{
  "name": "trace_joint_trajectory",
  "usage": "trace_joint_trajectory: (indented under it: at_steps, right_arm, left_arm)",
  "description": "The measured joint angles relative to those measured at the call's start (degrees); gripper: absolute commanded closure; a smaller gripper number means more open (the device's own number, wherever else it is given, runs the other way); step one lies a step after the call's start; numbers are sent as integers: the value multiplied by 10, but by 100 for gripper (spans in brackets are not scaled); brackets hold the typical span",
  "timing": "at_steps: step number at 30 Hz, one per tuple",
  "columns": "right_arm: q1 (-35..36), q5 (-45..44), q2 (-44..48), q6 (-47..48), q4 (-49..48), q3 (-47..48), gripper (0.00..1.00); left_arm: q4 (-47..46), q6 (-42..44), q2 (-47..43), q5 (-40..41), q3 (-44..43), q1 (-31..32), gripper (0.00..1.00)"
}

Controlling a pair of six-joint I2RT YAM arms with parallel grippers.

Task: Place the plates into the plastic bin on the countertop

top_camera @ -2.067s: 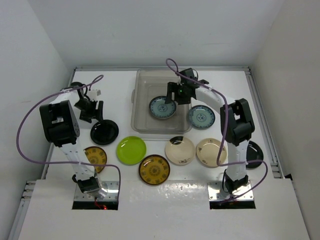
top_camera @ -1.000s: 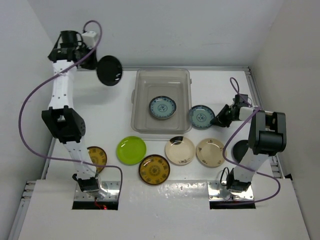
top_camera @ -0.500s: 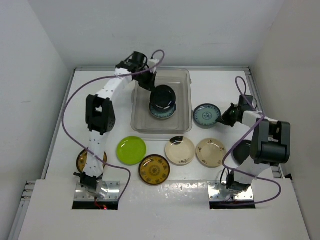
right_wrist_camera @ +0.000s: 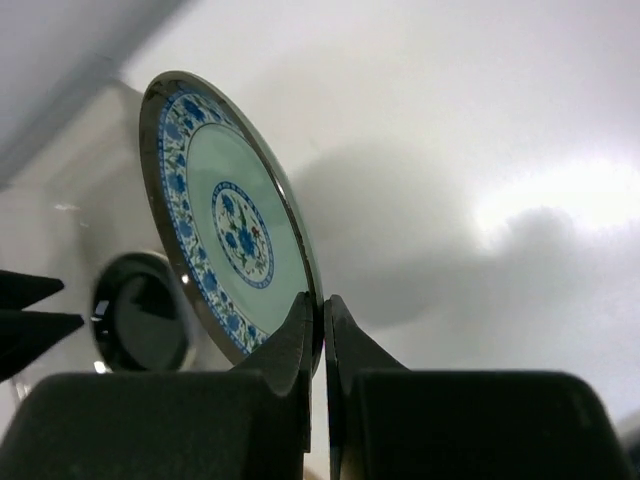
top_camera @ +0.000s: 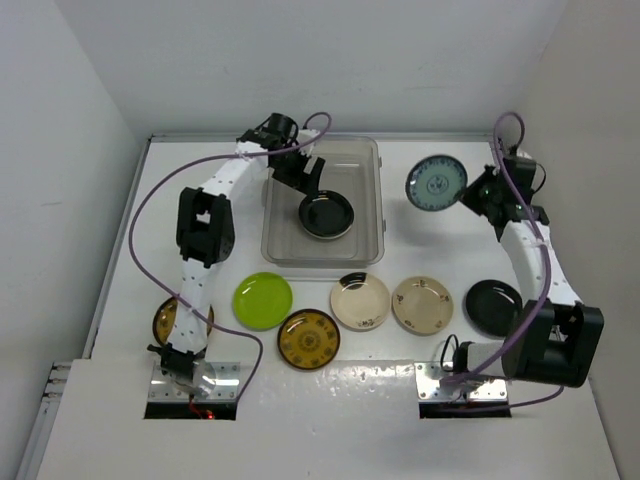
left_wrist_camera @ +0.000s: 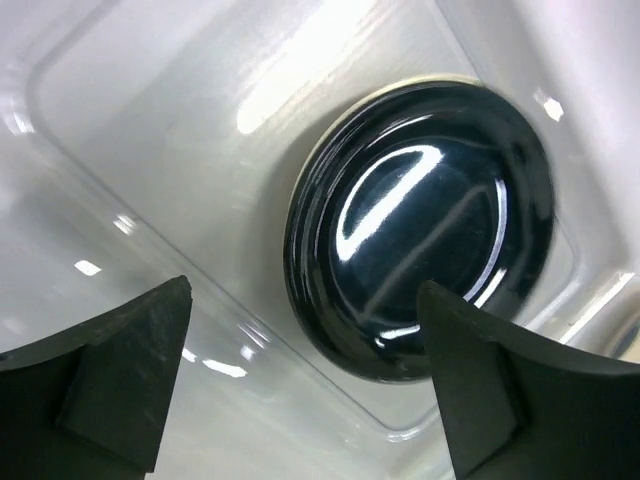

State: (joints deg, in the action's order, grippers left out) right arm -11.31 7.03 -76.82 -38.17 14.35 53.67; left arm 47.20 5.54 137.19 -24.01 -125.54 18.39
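My left jaws wide apart, empty, over black plate (top_camera: 326, 214) just dropped into plastic bin (top_camera: 372, 160). My right jaws clamp blue-patterned plate (top_camera: 436, 183) by rim, now lifted off table (top_camera: 230, 200), right of bin. I judge it goes in next.

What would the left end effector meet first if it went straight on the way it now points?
The left end effector would probably meet the black plate lying in the plastic bin, framed between its open fingers; depth is unclear.
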Motion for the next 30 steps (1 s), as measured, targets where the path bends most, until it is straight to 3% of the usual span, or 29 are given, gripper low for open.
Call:
trace_joint_trajectory:
  at_steps: [6, 9, 13, 15, 17, 20, 21, 22, 24, 25, 30]
  right_arm:
    - [137, -5, -26, 21, -6, 133, 100]
    - [218, 23, -112, 30, 7, 210, 100]
    - [276, 37, -256, 41, 55, 308, 100]
    - [291, 40, -323, 48, 84, 348, 100]
    - [303, 40, -379, 54, 115, 370, 100]
    - [311, 37, -424, 59, 148, 383, 95]
    - [311, 38, -431, 60, 153, 384, 89]
    - [311, 39, -433, 61, 158, 384, 72]
    - [311, 41, -433, 68, 169, 391, 54]
    - [311, 42, -433, 73, 171, 398, 37]
    - [317, 48, -433, 102, 192, 440, 9]
  left_arm:
    - [-15, -14, -87, 19, -24, -40, 0]
    - [-46, -23, -170, 27, -14, -109, 0]
    - [-80, -21, -275, 33, 48, -219, 0]
    - [-84, -7, -319, 40, 106, -259, 6]
    - [-71, 16, -344, 39, 162, -271, 19]
    - [-29, 82, -356, 24, 253, -270, 22]
    - [-16, 96, -356, 21, 280, -269, 20]
    - [6, 127, -356, 16, 315, -270, 17]
    - [59, 186, -356, 18, 371, -276, 14]
    - [78, 211, -359, 22, 399, -282, 12]
    - [129, 306, -378, 81, 544, -323, 10]
